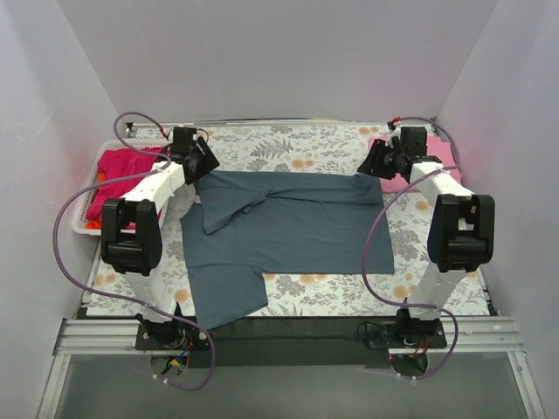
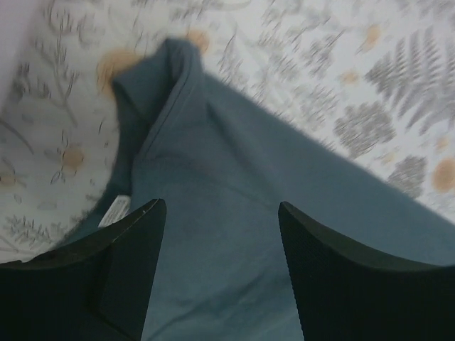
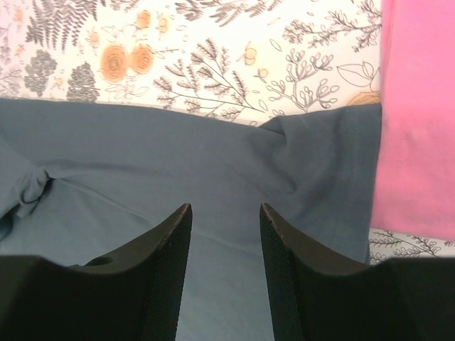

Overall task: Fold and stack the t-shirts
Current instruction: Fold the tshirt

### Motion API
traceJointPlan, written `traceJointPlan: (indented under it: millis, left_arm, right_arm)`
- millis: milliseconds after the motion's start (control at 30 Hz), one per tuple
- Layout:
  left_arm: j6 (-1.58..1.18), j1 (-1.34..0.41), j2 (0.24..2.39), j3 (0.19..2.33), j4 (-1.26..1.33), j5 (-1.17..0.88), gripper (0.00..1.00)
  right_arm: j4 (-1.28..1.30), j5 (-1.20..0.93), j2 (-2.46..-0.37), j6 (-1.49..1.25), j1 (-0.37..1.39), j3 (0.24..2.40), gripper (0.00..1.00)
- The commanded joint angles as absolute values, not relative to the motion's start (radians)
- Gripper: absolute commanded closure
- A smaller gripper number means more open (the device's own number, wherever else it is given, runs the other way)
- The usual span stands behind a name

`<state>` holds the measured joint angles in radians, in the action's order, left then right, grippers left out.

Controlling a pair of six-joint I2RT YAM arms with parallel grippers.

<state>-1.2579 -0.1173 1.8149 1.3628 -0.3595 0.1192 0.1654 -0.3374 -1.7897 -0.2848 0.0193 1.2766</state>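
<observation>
A dark slate blue-grey t-shirt (image 1: 288,229) lies spread on the flowered table, its top part folded toward the middle. My left gripper (image 1: 203,161) hovers over its far left corner, open, nothing between the fingers; the wrist view shows the collar and a white label (image 2: 114,211) below my left gripper (image 2: 222,207). My right gripper (image 1: 377,161) hangs open over the far right corner, beside a light pink t-shirt (image 1: 417,166). In the right wrist view my right gripper (image 3: 226,207) is above blue cloth (image 3: 178,170), with pink cloth (image 3: 419,128) to the right.
A white slotted basket (image 1: 87,218) at the left wall holds magenta (image 1: 122,170) and orange-red shirts. White walls close in on three sides. Purple cables loop off both arms. A black strip runs along the table's near edge (image 1: 297,330).
</observation>
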Motion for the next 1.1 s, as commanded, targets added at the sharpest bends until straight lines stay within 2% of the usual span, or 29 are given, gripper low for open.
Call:
traceJointPlan:
  millis: [0, 267, 400, 600, 833, 1067]
  left_arm:
    - [-1.284, -0.118, 1.758, 1.281, -0.39, 0.084, 0.4]
    - [-1.313, -0.127, 1.631, 1.164, -0.46, 0.11, 0.37]
    - [-1.278, -0.152, 1.576, 1.131, -0.475, 0.112, 0.35]
    - [-1.076, -0.437, 1.539, 1.104, -0.445, 0.3, 0.34]
    - [-0.896, -0.644, 1.653, 1.1, -0.391, 0.457, 0.41]
    - [-0.822, -0.658, 1.787, 1.161, -0.365, 0.489, 0.53]
  right_arm:
    - [0.167, -0.322, -1.835, -0.273, 0.011, 1.262, 0.58]
    - [0.158, -0.385, -1.783, -0.288, 0.014, 1.187, 0.58]
    - [0.123, -0.44, -1.743, -0.261, 0.115, 1.151, 0.59]
    - [0.066, -0.417, -1.703, -0.265, 0.238, 1.108, 0.58]
    - [0.043, -0.405, -1.615, -0.284, 0.247, 1.043, 0.58]
    - [0.046, -0.399, -1.563, -0.278, 0.245, 0.985, 0.58]
